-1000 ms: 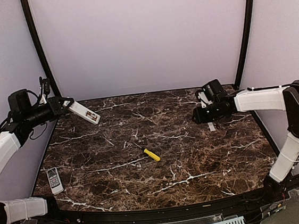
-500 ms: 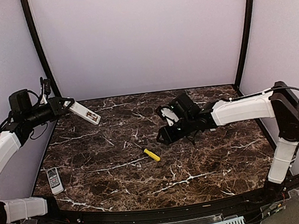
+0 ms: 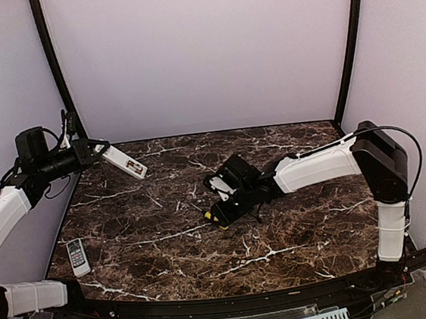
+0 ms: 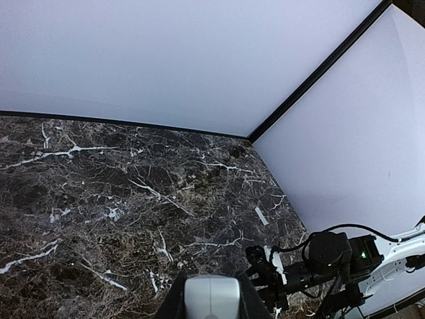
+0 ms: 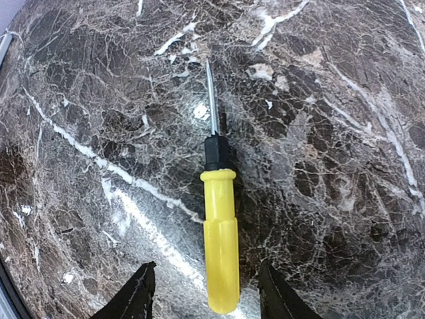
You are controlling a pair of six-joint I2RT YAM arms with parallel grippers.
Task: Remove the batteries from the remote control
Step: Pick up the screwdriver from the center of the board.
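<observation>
Right gripper [image 5: 207,287] moved over screwdriver [image 5: 220,256] | held remote [image 4: 211,298] — mostly cut off

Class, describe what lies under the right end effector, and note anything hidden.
A yellow-handled screwdriver lies flat on the marble table, its handle between the open right end effector fingers, untouched. From above, the end effector partly covers it.

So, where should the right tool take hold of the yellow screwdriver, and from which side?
Grip the yellow handle from straight above, one finger on each long side. The screwdriver lies flat on the table, the handle is its thickest part, and the right tool, open, frames it.
</observation>
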